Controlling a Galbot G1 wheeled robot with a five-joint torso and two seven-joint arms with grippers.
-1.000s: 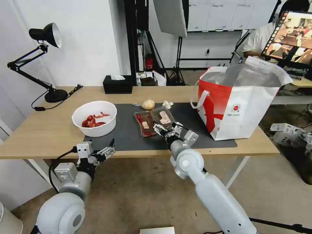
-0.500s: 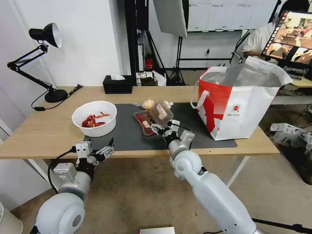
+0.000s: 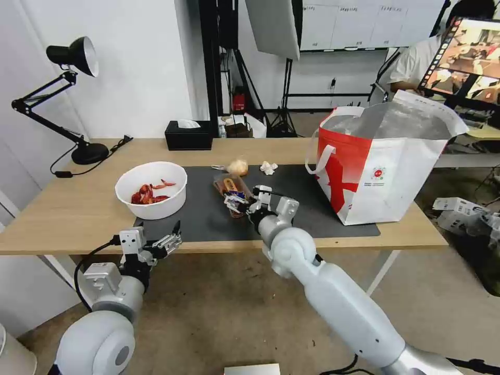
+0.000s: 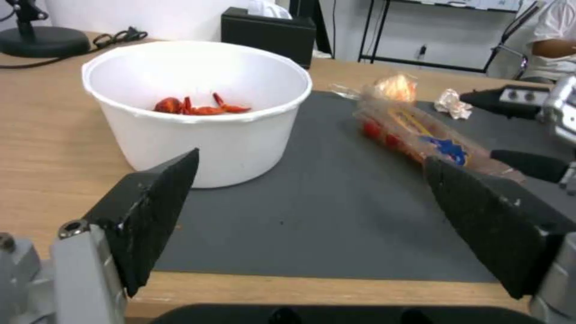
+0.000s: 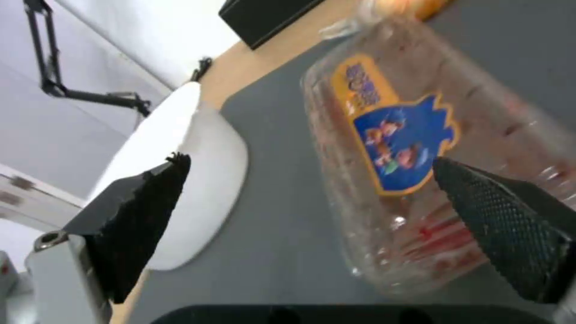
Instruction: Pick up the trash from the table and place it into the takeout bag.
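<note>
The right gripper (image 3: 240, 201) stands spread wide at the clear hinged tray (image 3: 229, 190), now folded shut on the grey mat (image 3: 307, 208), gripping nothing; likely so it lifts as one piece. The takeout bag (image 3: 383, 172) waits at its three o'clock. The left gripper (image 3: 169, 240) hangs open at the table (image 3: 67, 219) edge.

A plain white wall (image 3: 140, 62) fills the upper left of the frame, with a black pillar (image 3: 211, 57) beside it near the top centre. Behind that, tripod stands (image 3: 284, 94) rise under a hanging grey panel (image 3: 273, 23), and whiteboards (image 3: 359, 23) line the far wall at the upper right. Mottled brown floor (image 3: 224, 312) spreads across the bottom.
</note>
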